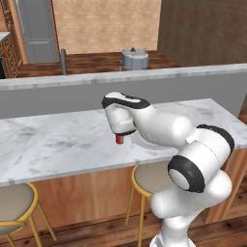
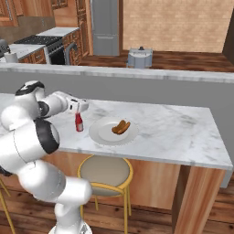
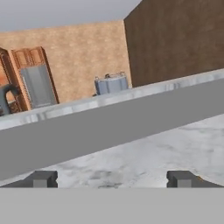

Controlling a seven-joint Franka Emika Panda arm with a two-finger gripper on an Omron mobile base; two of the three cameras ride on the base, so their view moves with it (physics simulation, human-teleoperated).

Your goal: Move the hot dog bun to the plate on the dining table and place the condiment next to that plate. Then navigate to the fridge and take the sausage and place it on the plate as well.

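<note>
The hot dog bun (image 2: 121, 127) lies on the off-white plate (image 2: 103, 135) on the marble dining table (image 2: 183, 132). The red condiment (image 2: 79, 122) stands upright on the table just left of the plate. It also peeks out red under my hand in the left base view as the condiment (image 1: 119, 139). My gripper (image 2: 85, 107) hovers just above the bottle's cap. In the hand view the gripper (image 3: 112, 178) is open, its fingertips (image 3: 41, 178) far apart with nothing between them. The grey fridge (image 2: 106, 27) stands shut at the far wall. The sausage is out of view.
A raised grey ledge (image 1: 58, 96) runs behind the table. Stools (image 2: 104, 171) with yellow legs stand under its near edge. A grey pot (image 2: 139, 58) sits just beyond. An oven range (image 2: 55, 45) and wooden cabinets are at the far left.
</note>
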